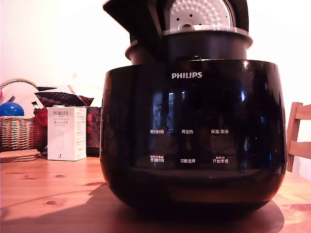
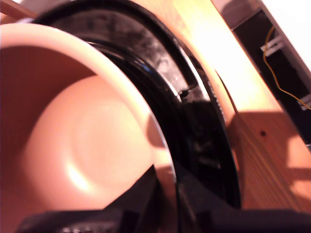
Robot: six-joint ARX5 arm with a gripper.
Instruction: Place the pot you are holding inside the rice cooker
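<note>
Pot (image 1: 209,46) sits partway inside rice cooker (image 1: 194,141).

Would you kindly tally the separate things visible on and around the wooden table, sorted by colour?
Black: 2, the rice cooker and the pot sitting in its top.
White: 1, the PORLEX box.
Brown: 3, the wicker basket, the stack of cork mats and the wooden chair.
Blue: 1, the ball in the basket.
Black and red: 1, the flowered bag behind the box.
Total: 8

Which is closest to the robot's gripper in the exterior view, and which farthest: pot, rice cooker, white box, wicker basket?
1. pot, clamped at its rim by the gripper
2. rice cooker, just beneath it
3. white box, toward the view's left
4. wicker basket, at the far left edge
</note>
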